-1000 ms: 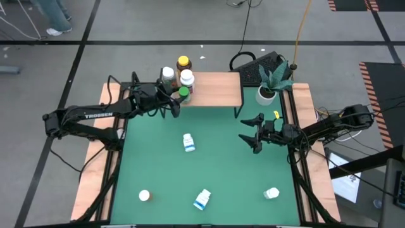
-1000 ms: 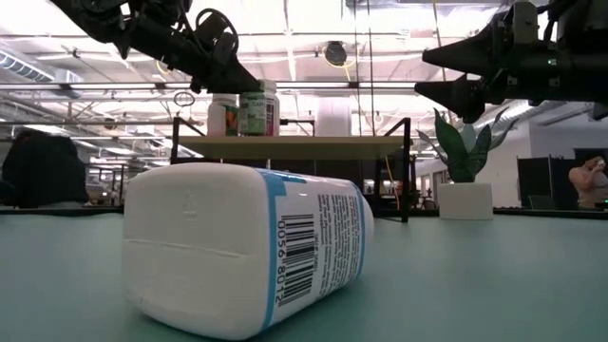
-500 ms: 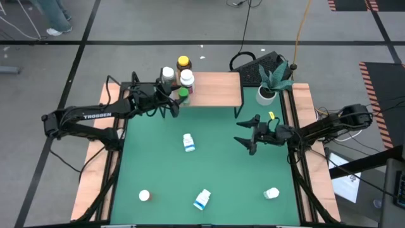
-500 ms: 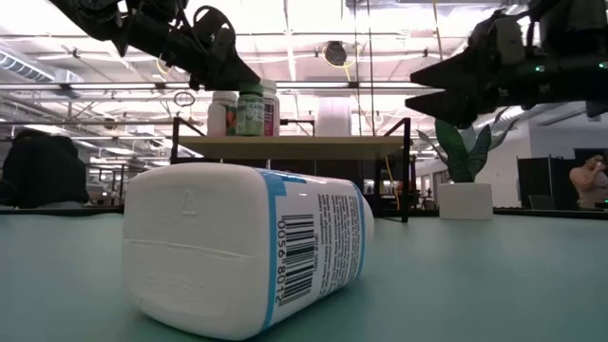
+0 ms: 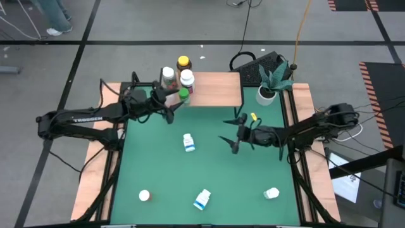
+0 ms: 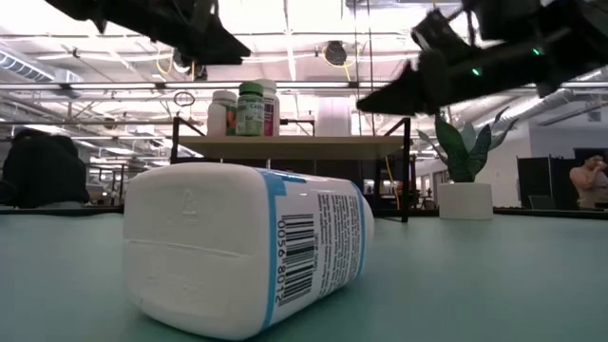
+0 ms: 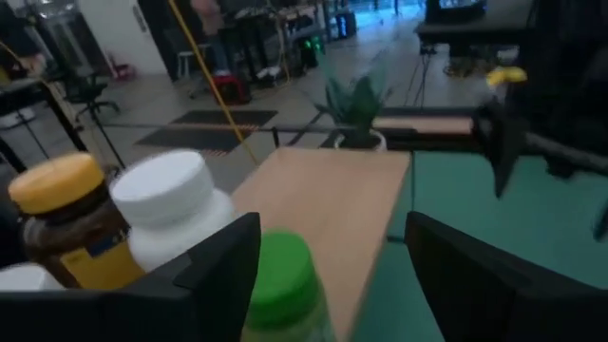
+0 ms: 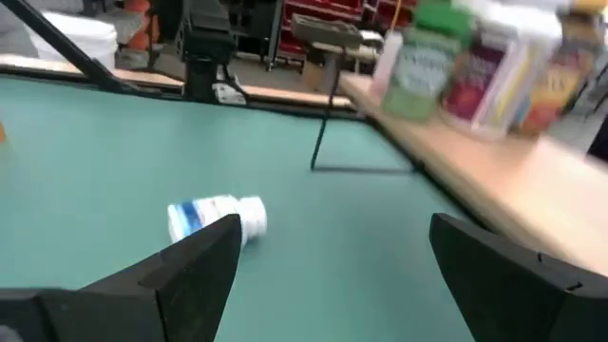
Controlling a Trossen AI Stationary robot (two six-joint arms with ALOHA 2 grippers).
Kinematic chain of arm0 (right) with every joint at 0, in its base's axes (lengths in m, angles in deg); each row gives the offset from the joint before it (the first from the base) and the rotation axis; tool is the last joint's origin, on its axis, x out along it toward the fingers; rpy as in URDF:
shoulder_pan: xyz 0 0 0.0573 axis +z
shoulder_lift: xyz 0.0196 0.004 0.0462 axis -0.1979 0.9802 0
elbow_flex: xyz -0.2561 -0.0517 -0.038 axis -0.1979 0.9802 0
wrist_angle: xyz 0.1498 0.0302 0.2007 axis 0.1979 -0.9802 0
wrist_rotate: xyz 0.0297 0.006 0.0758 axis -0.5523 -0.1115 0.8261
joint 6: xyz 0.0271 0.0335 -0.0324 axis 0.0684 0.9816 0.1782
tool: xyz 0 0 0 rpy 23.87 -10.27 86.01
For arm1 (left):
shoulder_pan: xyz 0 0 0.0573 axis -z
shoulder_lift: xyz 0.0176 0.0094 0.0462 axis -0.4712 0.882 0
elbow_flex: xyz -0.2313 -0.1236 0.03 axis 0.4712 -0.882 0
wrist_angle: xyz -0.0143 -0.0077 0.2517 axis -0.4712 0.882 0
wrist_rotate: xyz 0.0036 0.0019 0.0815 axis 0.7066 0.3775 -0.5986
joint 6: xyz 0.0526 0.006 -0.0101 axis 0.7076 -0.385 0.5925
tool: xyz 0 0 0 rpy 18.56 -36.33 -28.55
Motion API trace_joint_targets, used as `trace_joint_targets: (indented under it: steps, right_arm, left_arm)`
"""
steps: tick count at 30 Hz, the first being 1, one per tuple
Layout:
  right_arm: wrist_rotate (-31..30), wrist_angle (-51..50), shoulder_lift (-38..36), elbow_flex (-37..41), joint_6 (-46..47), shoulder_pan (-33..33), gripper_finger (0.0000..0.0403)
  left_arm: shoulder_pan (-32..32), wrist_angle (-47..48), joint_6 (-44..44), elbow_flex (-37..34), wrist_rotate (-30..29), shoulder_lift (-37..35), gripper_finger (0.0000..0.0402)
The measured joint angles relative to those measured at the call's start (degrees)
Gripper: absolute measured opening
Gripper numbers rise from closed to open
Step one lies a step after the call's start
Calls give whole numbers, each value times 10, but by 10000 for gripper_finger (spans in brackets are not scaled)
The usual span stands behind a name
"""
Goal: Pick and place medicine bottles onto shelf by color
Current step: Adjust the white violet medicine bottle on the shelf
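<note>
The shelf (image 5: 215, 90) stands at the table's far side. On its left end stand a green bottle (image 5: 183, 95), two white-lidded bottles (image 5: 186, 78) and an amber one with a yellow lid (image 5: 183, 63). My left gripper (image 5: 168, 107) is open and empty, just left of the green bottle (image 7: 280, 280). My right gripper (image 5: 230, 135) is open and empty above the green mat. Left of it a blue-labelled bottle (image 5: 188, 142) lies on its side; it also shows in the right wrist view (image 8: 218, 217).
Another blue-labelled bottle (image 5: 202, 199) lies near the front edge and fills the low view (image 6: 247, 247). Two white bottles (image 5: 145, 196) (image 5: 272, 192) lie at the front left and front right. A potted plant (image 5: 267, 94) stands right of the shelf.
My left gripper has drawn back from the green bottle, up and toward the table's front edge; the bottle stays upright on the shelf. My right gripper has gone toward the table's left, toward the blue-labelled bottle in the middle, and stays open.
</note>
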Motion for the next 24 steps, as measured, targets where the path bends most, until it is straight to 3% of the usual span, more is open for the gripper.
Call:
trace_joint_targets:
  steps: [4,7,13,18,24]
  right_arm:
    - [-1,-40,14,-65,-81,-25,316]
    - [4,-39,25,-123,-136,-63,279]
    - [91,-61,65,-224,-140,-152,145]
    - [108,-59,126,-279,-113,-204,22]
    - [108,-50,206,-337,-117,-239,12]
  left_arm:
    - [28,69,11,0,-32,-38,248]
    - [44,113,12,0,-75,-65,234]
    - [54,129,4,0,-104,-88,192]
    - [56,142,5,0,-104,-89,147]
    - [48,141,-1,0,-106,-89,103]
